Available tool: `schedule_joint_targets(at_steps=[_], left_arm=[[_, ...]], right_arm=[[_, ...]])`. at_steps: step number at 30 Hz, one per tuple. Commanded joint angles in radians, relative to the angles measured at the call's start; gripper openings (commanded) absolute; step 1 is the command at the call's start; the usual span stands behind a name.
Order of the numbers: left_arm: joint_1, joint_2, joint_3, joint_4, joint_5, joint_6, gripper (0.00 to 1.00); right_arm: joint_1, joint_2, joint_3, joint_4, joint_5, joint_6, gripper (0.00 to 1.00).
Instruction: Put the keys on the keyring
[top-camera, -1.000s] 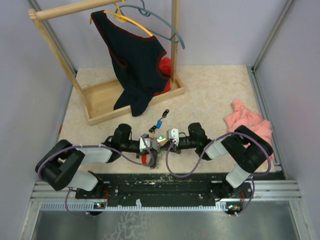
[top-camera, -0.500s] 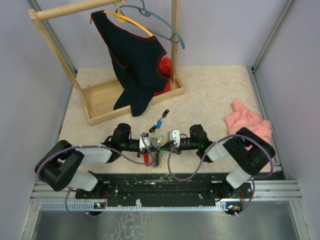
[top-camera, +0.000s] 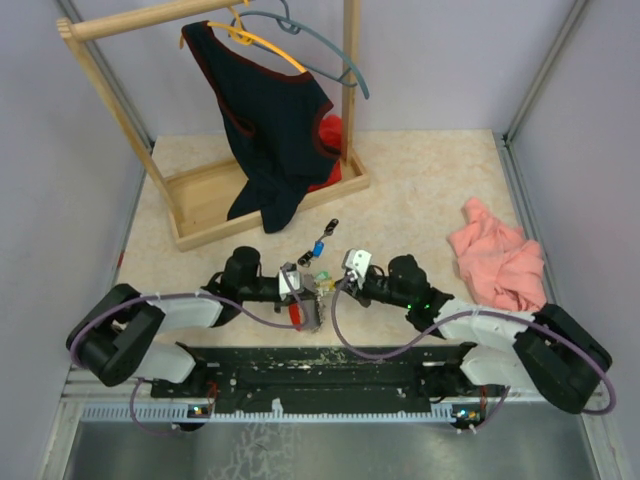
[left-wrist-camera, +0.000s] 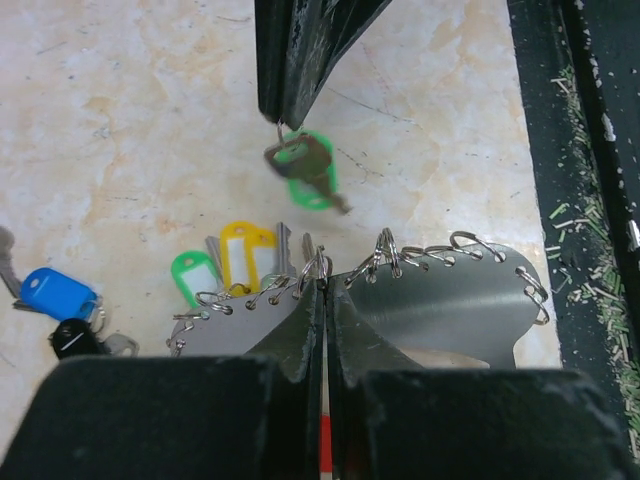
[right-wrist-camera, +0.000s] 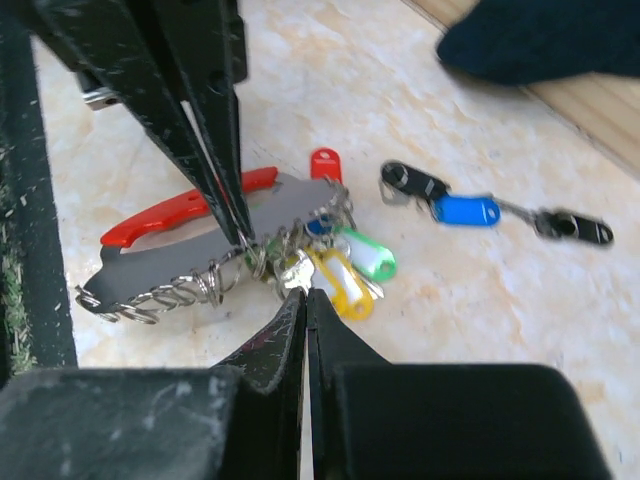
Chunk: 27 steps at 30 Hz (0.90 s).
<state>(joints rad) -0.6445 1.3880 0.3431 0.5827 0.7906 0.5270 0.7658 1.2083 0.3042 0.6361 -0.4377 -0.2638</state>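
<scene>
The keyring is a grey metal plate (left-wrist-camera: 450, 300) with a red part (right-wrist-camera: 170, 215) and small wire rings along its edge. It lies on the table between the arms (top-camera: 300, 314). My left gripper (left-wrist-camera: 322, 288) is shut on its edge; in the right wrist view it comes in from the upper left (right-wrist-camera: 240, 235). My right gripper (right-wrist-camera: 305, 293) is shut on a green-headed key (left-wrist-camera: 302, 170) and holds it well above the table, close to the keyring. Green (right-wrist-camera: 370, 256), yellow (right-wrist-camera: 340, 281) and red (right-wrist-camera: 325, 163) keys lie bunched at the keyring. A blue key (right-wrist-camera: 465, 210) and black tags (right-wrist-camera: 412, 180) lie apart.
A wooden clothes rack (top-camera: 200, 205) with a dark shirt (top-camera: 270, 120) and hangers stands at the back left. A pink cloth (top-camera: 497, 255) lies on the right. The black base rail (top-camera: 320, 370) runs along the near edge.
My right arm has swung its elbow down toward the near edge, and its gripper has drawn slightly back and right from the keyring with the key. The left gripper has stayed on the keyring.
</scene>
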Motion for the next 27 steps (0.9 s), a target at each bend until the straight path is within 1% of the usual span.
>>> schedule_joint_targets(at_steps=[1, 4, 6, 9, 12, 16, 23, 27], left_arm=[[-0.003, -0.046, -0.02, 0.075, -0.034, -0.03, 0.01], [-0.003, -0.058, -0.025, 0.081, -0.032, -0.034, 0.01], [-0.003, -0.063, -0.027, 0.082, -0.026, -0.032, 0.01], [-0.003, -0.069, -0.03, 0.082, -0.021, -0.031, 0.01], [-0.003, -0.07, -0.03, 0.08, -0.021, -0.032, 0.01], [-0.003, -0.067, -0.029, 0.079, -0.022, -0.032, 0.01], [-0.003, -0.06, -0.026, 0.074, -0.016, -0.025, 0.01], [-0.003, -0.055, -0.023, 0.071, -0.022, -0.024, 0.01]], right_arm=[[0.038, -0.139, 0.092, -0.362, 0.29, 0.176, 0.0], [0.046, -0.181, 0.159, -0.558, 0.46, 0.324, 0.0], [0.046, -0.177, 0.201, -0.661, 0.521, 0.407, 0.0], [0.048, -0.12, 0.267, -0.78, 0.638, 0.489, 0.0], [0.047, -0.036, 0.319, -0.839, 0.723, 0.526, 0.0], [0.047, 0.085, 0.361, -0.822, 0.758, 0.537, 0.0], [0.048, 0.213, 0.352, -0.594, 0.778, 0.535, 0.0], [0.048, 0.259, 0.358, -0.54, 0.769, 0.528, 0.0]])
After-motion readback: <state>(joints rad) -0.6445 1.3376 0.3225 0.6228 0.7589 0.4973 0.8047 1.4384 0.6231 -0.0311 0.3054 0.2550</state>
